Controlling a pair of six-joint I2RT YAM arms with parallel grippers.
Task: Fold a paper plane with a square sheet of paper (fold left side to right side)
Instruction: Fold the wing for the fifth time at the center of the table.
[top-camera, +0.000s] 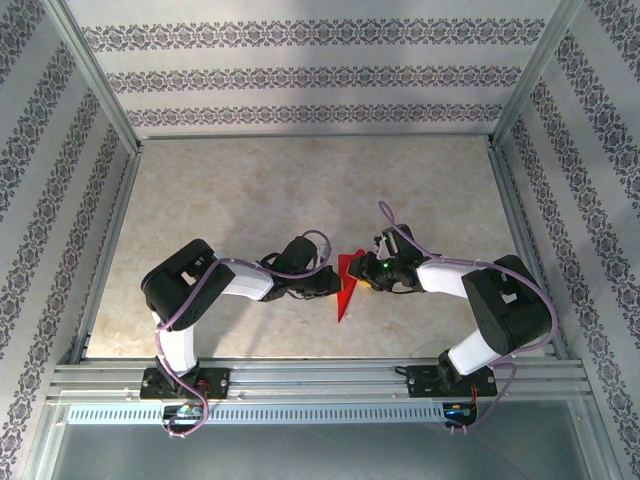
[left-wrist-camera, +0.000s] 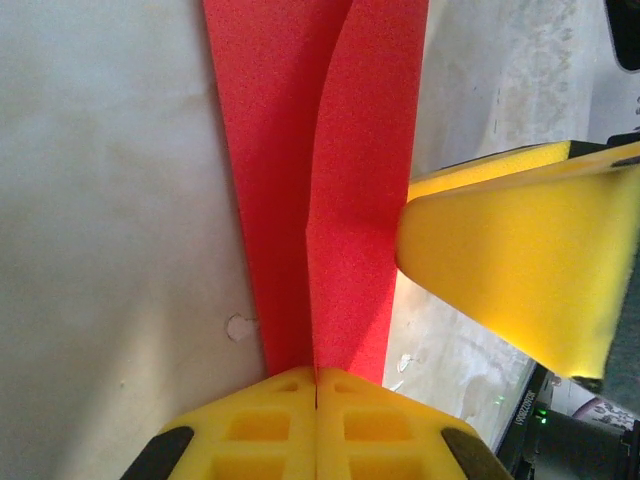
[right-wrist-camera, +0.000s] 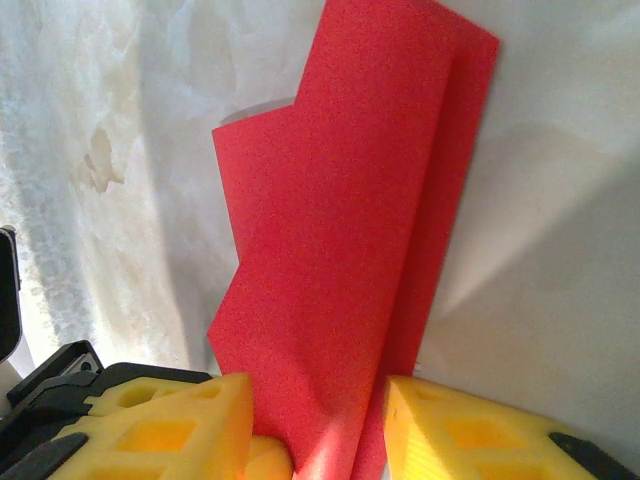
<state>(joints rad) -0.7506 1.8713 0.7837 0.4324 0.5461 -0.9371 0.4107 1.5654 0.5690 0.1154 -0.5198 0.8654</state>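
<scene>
Red paper (top-camera: 346, 288): long axis far-to-near, lying between the two | left gripper (left-wrist-camera: 316, 378): clamped on the paper | right gripper (right-wrist-camera: 318, 392): part-open, straddling the paper, not pinching

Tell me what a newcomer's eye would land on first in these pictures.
The bright red paper, folded into a narrow pointed shape, stands out at the middle of the pale table, between the two arms. The left pincer is shut on it, while the right pincer stands open with the paper running between its yellow fingers.
</scene>
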